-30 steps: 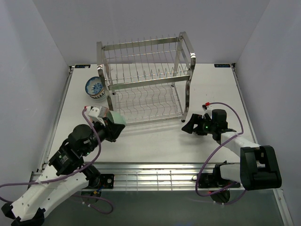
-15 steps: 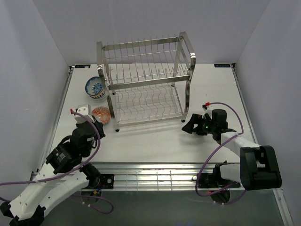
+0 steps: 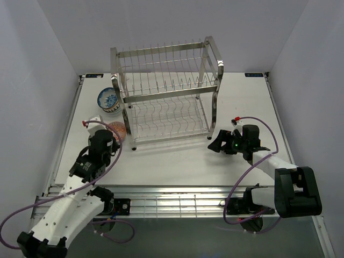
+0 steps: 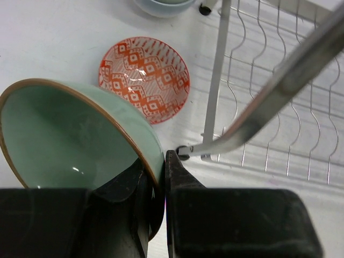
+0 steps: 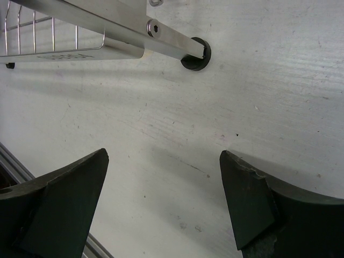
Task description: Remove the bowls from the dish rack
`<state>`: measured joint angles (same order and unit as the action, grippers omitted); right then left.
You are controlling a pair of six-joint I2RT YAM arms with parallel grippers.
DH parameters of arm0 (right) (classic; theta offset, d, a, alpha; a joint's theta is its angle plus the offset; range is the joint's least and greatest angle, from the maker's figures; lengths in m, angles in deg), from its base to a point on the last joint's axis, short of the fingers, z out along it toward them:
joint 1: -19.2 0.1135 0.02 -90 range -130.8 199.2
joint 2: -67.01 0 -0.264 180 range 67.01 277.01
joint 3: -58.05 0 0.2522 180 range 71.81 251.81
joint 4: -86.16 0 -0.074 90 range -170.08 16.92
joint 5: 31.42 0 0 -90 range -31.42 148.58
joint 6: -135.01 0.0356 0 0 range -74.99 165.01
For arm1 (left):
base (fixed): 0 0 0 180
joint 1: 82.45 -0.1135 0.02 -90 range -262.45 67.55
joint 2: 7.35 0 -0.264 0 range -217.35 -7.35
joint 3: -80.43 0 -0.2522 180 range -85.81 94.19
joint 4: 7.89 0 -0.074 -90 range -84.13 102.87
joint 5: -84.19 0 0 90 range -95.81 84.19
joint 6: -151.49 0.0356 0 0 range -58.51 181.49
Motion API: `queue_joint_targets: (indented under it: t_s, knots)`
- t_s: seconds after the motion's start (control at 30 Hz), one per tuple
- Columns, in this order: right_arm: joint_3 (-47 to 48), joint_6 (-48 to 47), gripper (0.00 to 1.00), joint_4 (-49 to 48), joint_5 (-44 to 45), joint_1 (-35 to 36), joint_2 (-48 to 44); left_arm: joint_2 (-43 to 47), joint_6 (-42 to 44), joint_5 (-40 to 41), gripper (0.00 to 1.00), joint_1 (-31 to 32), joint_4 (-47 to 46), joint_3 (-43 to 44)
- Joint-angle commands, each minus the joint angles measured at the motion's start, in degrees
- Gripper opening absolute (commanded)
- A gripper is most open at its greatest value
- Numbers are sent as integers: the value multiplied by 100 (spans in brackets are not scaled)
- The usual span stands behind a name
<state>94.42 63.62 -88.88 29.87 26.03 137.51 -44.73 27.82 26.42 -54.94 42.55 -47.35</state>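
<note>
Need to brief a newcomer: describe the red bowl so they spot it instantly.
Find the steel dish rack. Left of its near-left foot, a patterned bowl sits on the table. It alone is orange-red; behind it stands the blue-and-white bowl; the left gripper holds the mint bowl.

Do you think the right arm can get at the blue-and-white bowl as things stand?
Probably not: the dish rack stands squarely between the right end effector and the blue-and-white bowl.
</note>
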Motion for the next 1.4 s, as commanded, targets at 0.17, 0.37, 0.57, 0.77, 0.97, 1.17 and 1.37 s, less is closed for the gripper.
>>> queue_joint_targets:
  t_s: [0.17, 0.37, 0.57, 0.77, 0.97, 1.17, 1.37]
  knots:
    - [112, -59, 90, -131, -91, 20, -142, -655, 598, -3138, 0, -2687, -1691, 223]
    - [156, -51, 90, -131, -82, 20, -107, -1929, 748, -4497, 0, -3498, -1700, 1004]
    - [156, -68, 90, -122, -56, 20, -124, -2843, 941, -5182, 0, -3507, -1577, 1559]
    - [156, -68, 90, -122, -56, 20, -115, -3292, 1196, -5130, 0, -3507, -1243, 1937]
    - [165, -59, 90, -131, -47, 20, -89, -3767, 1459, -4929, 0, -3472, -962, 1990]
    - [165, -68, 90, -131, -38, 29, -71, -3952, 1530, -4682, 0, -3384, -944, 1850]
    - [138, -68, 90, -131, -12, 29, -89, -4276, 1565, -4445, 1, -3234, -935, 1832]
